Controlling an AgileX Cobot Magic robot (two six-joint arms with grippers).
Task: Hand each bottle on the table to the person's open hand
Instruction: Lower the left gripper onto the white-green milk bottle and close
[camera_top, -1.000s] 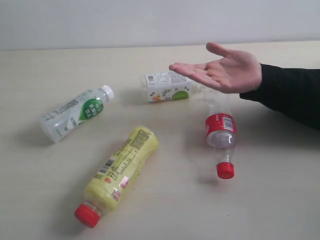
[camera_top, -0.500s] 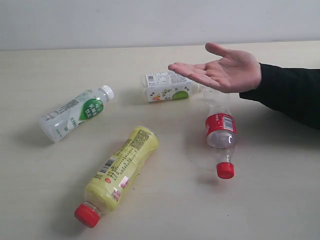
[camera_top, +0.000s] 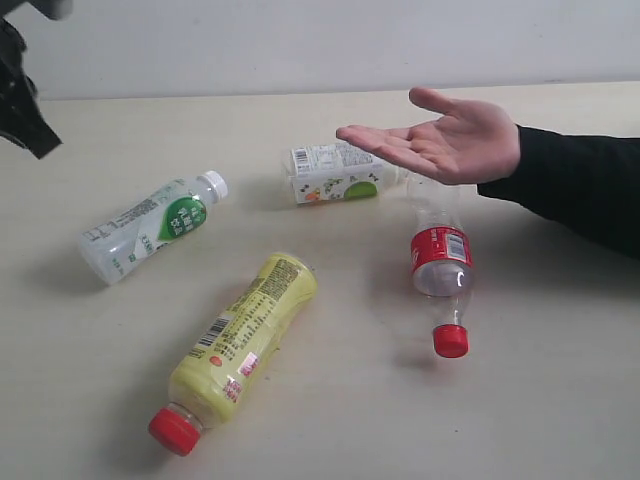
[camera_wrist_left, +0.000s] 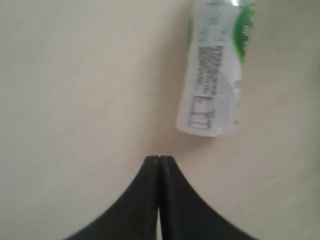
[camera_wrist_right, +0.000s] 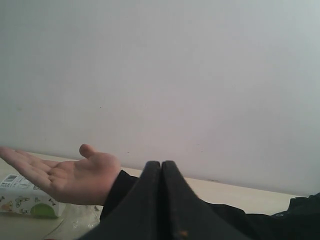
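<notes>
So nothing is in your grip yet: all four bottles lie on their sides on the desk (camera_top: 560, 400). Your left fingers (camera_wrist_left: 142, 200) are pressed together tip to tip with nothing between them. They hang over bare desk just short of the base of the green-label bottle (camera_top: 150, 228). In the exterior view that arm shows only as a dark shape at the far left edge.

Your right fingers (camera_wrist_right: 150, 200) are likewise closed and empty, raised off the desk and aimed towards the wall (camera_wrist_right: 200, 75), so their camera looks across at the open hand (camera_top: 440, 145). That hand hovers palm up on an arm in a black sleeve (camera_top: 580, 190), probably as the drop-off point. It sits over the base end of the red-label bottle (camera_top: 440, 262) and just beside the squarish bottle (camera_top: 335, 172). The yellow bottle (camera_top: 240, 345) lies well apart from it, red cap nearest the camera.

Your left side looks best placed for the green-label bottle. You would need to part those fingers first, then close across its round body, which may roll.
</notes>
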